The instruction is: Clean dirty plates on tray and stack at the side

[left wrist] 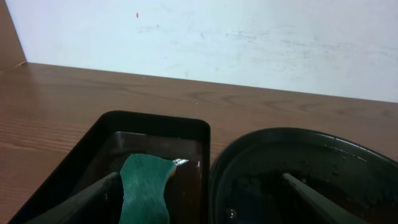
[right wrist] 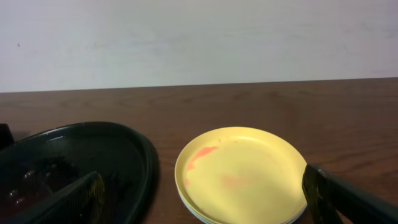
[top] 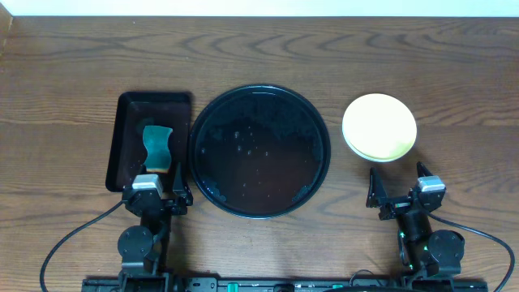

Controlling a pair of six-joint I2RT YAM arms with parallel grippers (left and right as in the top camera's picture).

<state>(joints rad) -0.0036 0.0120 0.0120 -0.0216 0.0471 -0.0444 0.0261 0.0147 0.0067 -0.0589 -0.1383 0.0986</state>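
Note:
The large round black tray (top: 259, 151) sits mid-table with no plates on it; it also shows in the left wrist view (left wrist: 311, 168) and the right wrist view (right wrist: 74, 162). The plates are stacked to its right, the pale yellow plate (top: 379, 126) on top with a faint red smear (right wrist: 202, 155); pale aqua rims show beneath it (right wrist: 205, 214). My left gripper (top: 160, 193) is open and empty near the front between the two trays. My right gripper (top: 403, 195) is open and empty just in front of the stack.
A smaller rectangular black tray (top: 130, 122) left of the round one holds a teal sponge (top: 157, 146), also in the left wrist view (left wrist: 146, 190). A pale wall stands behind the wooden table's far edge (top: 259, 24).

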